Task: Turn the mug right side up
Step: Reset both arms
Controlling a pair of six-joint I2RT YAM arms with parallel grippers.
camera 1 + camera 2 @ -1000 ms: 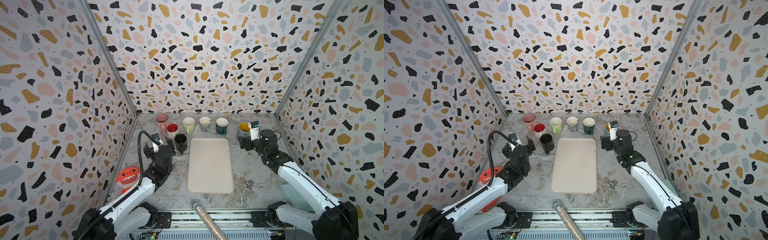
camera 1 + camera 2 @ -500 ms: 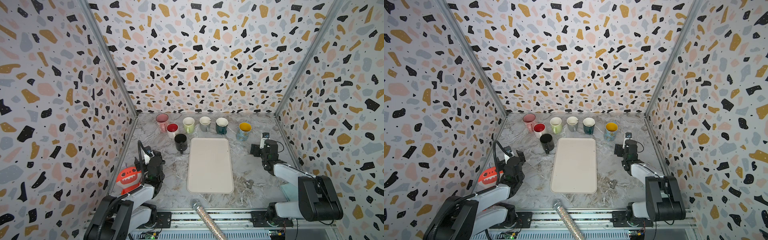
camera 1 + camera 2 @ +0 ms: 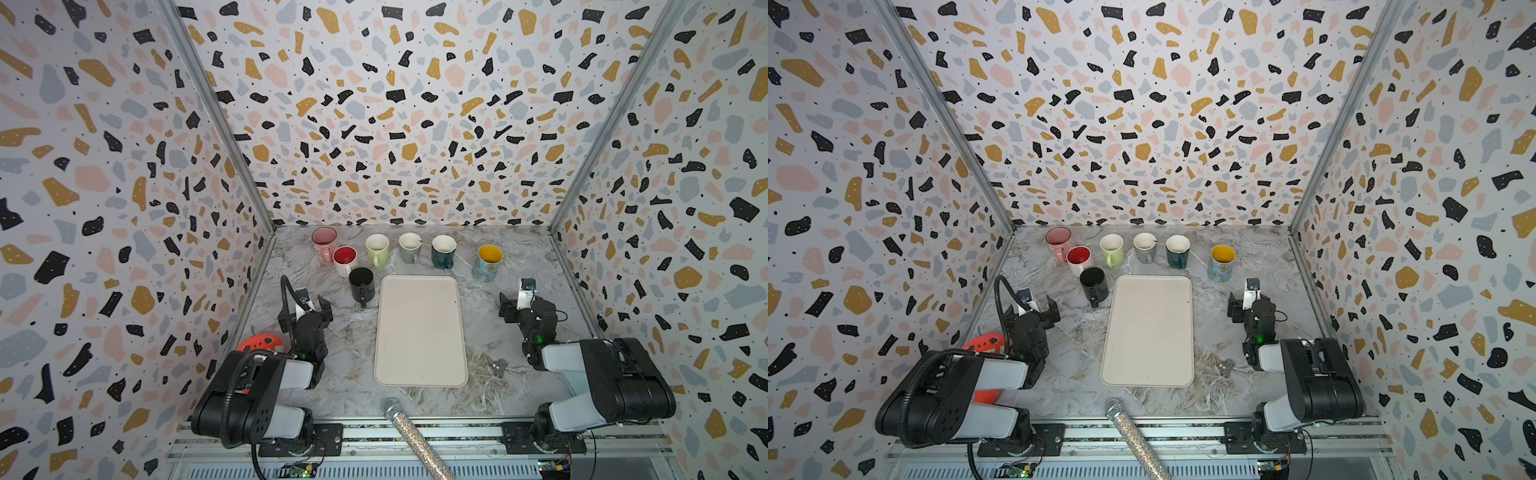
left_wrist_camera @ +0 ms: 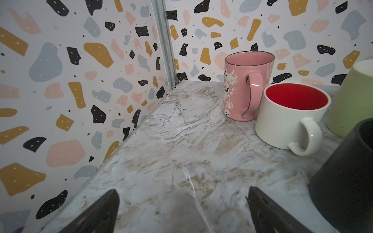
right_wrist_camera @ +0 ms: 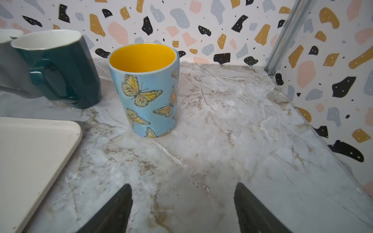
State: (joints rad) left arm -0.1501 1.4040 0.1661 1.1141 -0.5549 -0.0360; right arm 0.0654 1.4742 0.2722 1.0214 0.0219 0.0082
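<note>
The right end effector [image 5: 183,185] stands wide open and holds nothing. The butterfly mug [image 5: 144,90] is near, ahead of it on the counter [image 5: 232,131], upright with the yellow inside facing up, apart from the fingers [image 5: 115,209]. A teal mug [image 5: 60,68] and a cream tray [image 5: 30,157] lie to its left. The left end effector [image 4: 182,189] is also wide and empty; a black mug [image 4: 347,181] stands ahead, to its right.
</note>
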